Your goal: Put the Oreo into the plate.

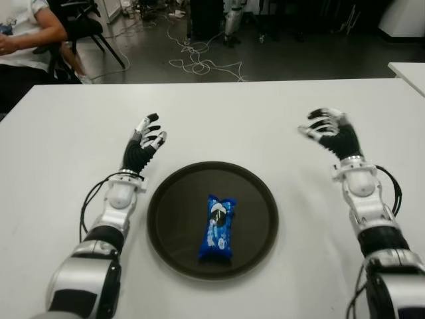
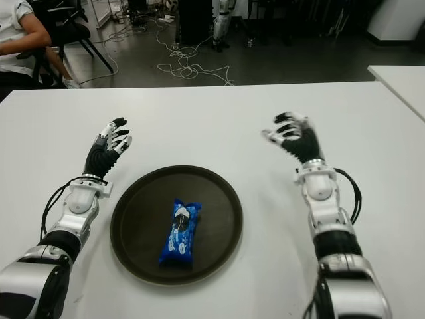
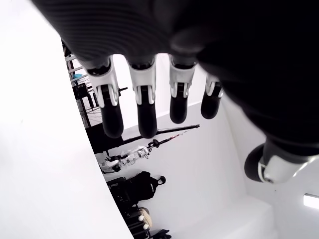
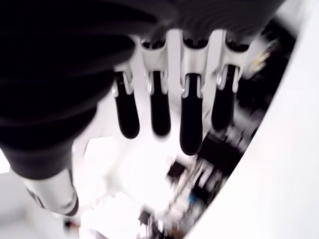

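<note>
A blue Oreo packet lies flat inside the round dark plate, a little right of its middle. My left hand shows just left of the plate's far rim, its fingers spread and holding nothing. On the other side, well clear of the plate, my right hand is raised over the white table with its fingers extended and nothing in them.
A person sits on a chair beyond the table's far left corner. Cables lie on the floor behind the table. A second white table's corner shows at the far right.
</note>
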